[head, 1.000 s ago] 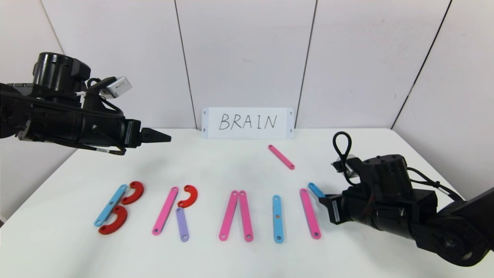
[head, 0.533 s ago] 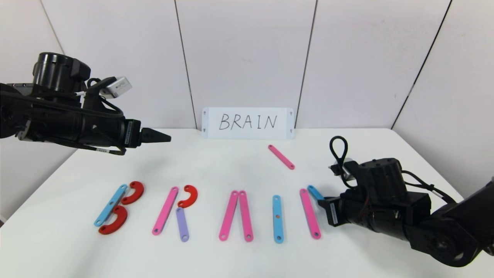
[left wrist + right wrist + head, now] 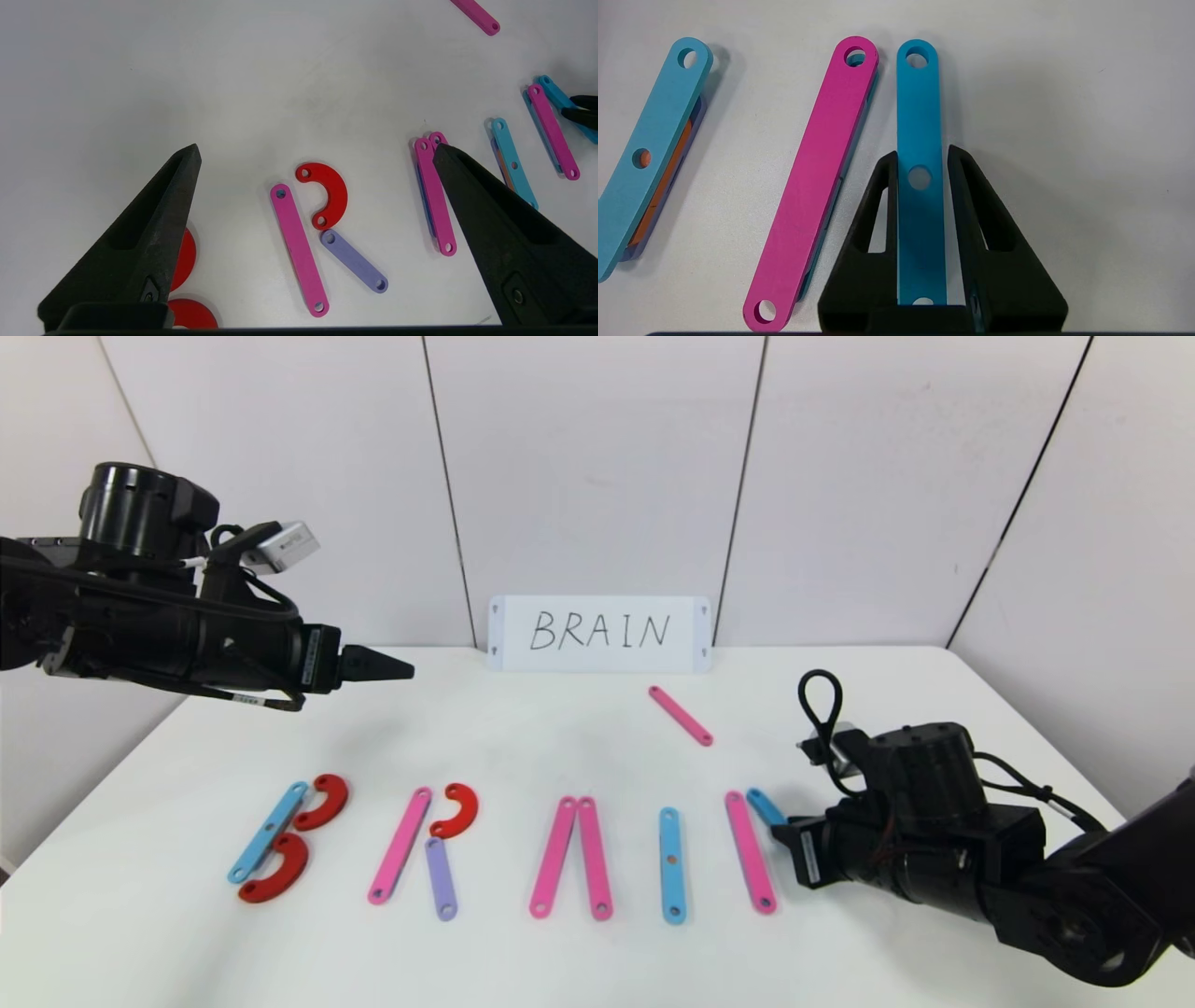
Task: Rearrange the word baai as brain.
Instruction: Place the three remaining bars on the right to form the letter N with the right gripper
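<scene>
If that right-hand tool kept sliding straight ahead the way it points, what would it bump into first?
The right tool straddles a blue bar and points along it. Beyond the bar's far end the loose pink bar at the back lies in the way; the nearer pink bar lies just beside that line.

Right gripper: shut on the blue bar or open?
Slightly open. In the right wrist view the right gripper has its jaws on either side of the flat blue bar on the white table, with a gap at the right edge.

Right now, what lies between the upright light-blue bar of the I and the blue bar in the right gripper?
One long pink bar, in the head view, between the light-blue bar and the right gripper's blue bar.
</scene>
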Robot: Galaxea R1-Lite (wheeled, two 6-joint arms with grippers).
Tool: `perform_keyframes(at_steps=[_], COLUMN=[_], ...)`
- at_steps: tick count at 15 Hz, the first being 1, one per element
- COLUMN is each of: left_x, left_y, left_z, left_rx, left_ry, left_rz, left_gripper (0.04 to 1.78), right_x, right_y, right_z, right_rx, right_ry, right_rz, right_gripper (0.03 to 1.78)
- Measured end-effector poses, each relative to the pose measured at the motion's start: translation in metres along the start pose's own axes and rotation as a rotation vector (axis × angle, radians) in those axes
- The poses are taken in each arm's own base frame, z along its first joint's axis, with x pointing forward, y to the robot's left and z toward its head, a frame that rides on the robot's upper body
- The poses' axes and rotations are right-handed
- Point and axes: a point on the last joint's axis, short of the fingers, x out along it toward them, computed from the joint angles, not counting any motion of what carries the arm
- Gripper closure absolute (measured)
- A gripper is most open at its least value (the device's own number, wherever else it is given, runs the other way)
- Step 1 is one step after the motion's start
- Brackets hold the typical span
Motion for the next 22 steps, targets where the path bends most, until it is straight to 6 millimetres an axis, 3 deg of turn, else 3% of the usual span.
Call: perform_keyframes(at_steps=[2, 7, 10, 14, 22], left_x=[0.0, 0.001, 0.001, 0.001, 0.001], left_y=[0.0, -0.001, -0.002, -0.002, -0.002], left_z=[0.0, 0.0, -0.001, 0.0, 0.0], left_rx=[-0.001, 0.0, 0.001, 0.002, 0.004], left_ry=[0.0, 0.003, 0.005, 0.003, -0.001], left_rz=[0.0, -0.004, -0.006, -0.006, -0.004], left_gripper=[0.09, 0.09, 0.09, 0.09, 0.09], right_x=[0.0, -0.002, -0.002, 0.003, 0.027], right_y=[-0.002, -0.007, -0.007, -0.005, 0.004], right_z=[0.001, 0.002, 0.01, 0.031, 0.106], right_rx=[0.004, 0.015, 0.022, 0.008, -0.033], right_ry=[-0.004, -0.013, -0.058, -0.11, -0.135], right_rz=[-0.005, -0.019, -0.017, -0.011, 0.001], right_gripper=[1.21, 0.41, 0.13, 0.08, 0.08])
